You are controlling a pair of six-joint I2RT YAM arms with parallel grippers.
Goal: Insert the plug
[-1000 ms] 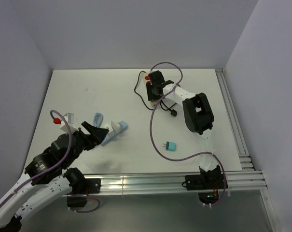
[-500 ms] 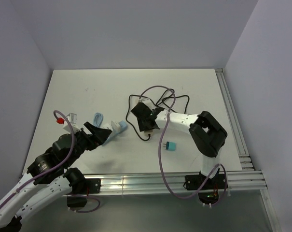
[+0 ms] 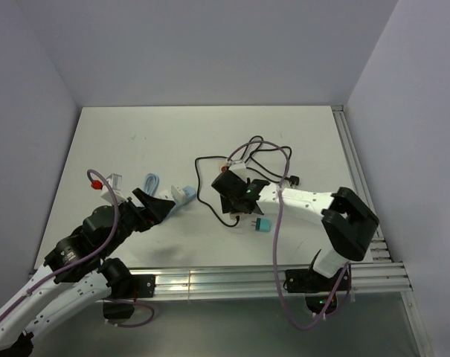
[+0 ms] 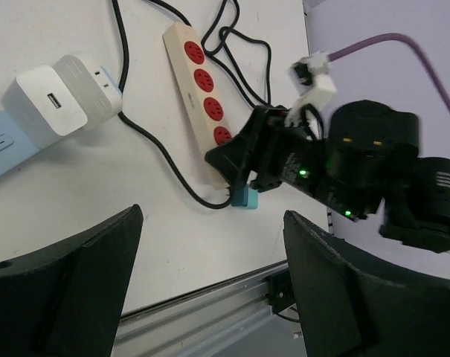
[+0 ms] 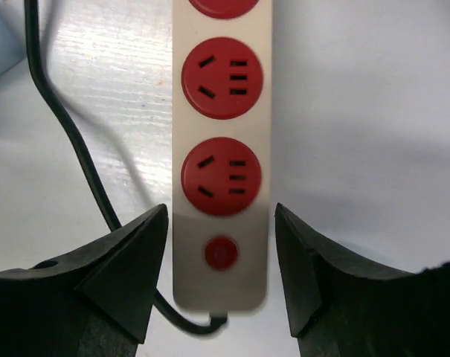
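1. Near the front of the white bench (image 3: 135, 149), about 4 o'clock from its centre in the top view, lies the small teal block-shaped plug (image 3: 262, 225), loose and in no grip.
2. Just beside it, at its 10 o'clock, is the switch end of the cream plastic power strip with red sockets (image 4: 206, 93). The left wrist view shows four sockets, all vacant.
3. That end is straddled by the right end effector (image 5: 221, 216), one finger close against each long edge, level with the round red button (image 5: 221, 253). Whether it pinches the strip or only flanks it I cannot tell.
4. At 9 o'clock of the plug and well apart, the left end effector (image 4: 213, 216) is spread wide with nothing between its fingers.
5. Further out, a black corded mains plug (image 3: 291, 178) lies at 1 o'clock of the teal one. A white cube-shaped USB charger (image 4: 57, 100) touches a pale blue block (image 4: 5, 145) at 9 o'clock.
6. Taking the teal plug as the one meant, I judge the task barely begun. Strip and plug lie close together, but nothing is inserted. Picking the plug up, aligning it and pressing it home all remain.
7. No brand or label can be read; the blue block bears only a tiny pictogram.
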